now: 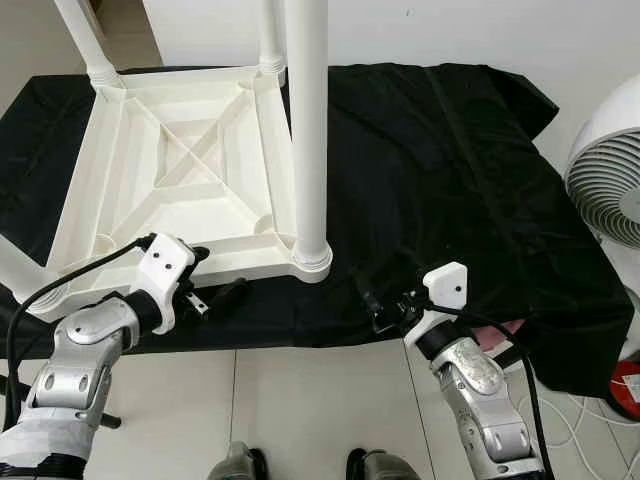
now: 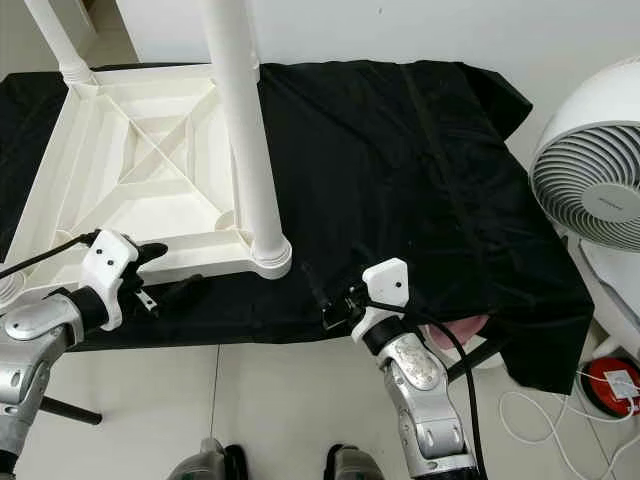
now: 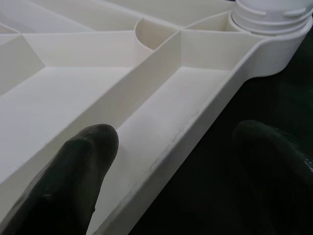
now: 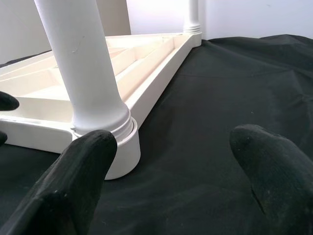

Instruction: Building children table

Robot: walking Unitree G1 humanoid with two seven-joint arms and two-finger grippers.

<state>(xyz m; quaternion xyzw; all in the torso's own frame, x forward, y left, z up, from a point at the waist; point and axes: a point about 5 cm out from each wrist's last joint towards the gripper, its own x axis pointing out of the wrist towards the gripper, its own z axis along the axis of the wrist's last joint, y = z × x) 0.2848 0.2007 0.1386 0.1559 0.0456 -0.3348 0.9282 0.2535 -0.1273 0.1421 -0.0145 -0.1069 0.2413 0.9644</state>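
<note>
The white plastic children's table (image 1: 175,160) lies upside down on a black cloth (image 1: 430,170). A tall white leg (image 1: 308,130) stands in its near right corner socket (image 4: 105,132). More legs rise at the far right corner (image 1: 272,40), the far left corner (image 1: 85,40) and the near left corner (image 1: 15,270). My left gripper (image 1: 215,272) is open and straddles the table's near rim (image 3: 195,122), one finger (image 3: 68,181) over the inside, the other on the cloth side. My right gripper (image 1: 375,300) is open above the cloth, right of the near right leg, holding nothing.
A white fan (image 1: 610,180) stands at the right beyond the cloth. A red object (image 1: 625,385) and cables lie on the tiled floor below it. Something pink (image 1: 500,335) shows under the cloth's front edge. My feet (image 1: 240,465) are at the bottom.
</note>
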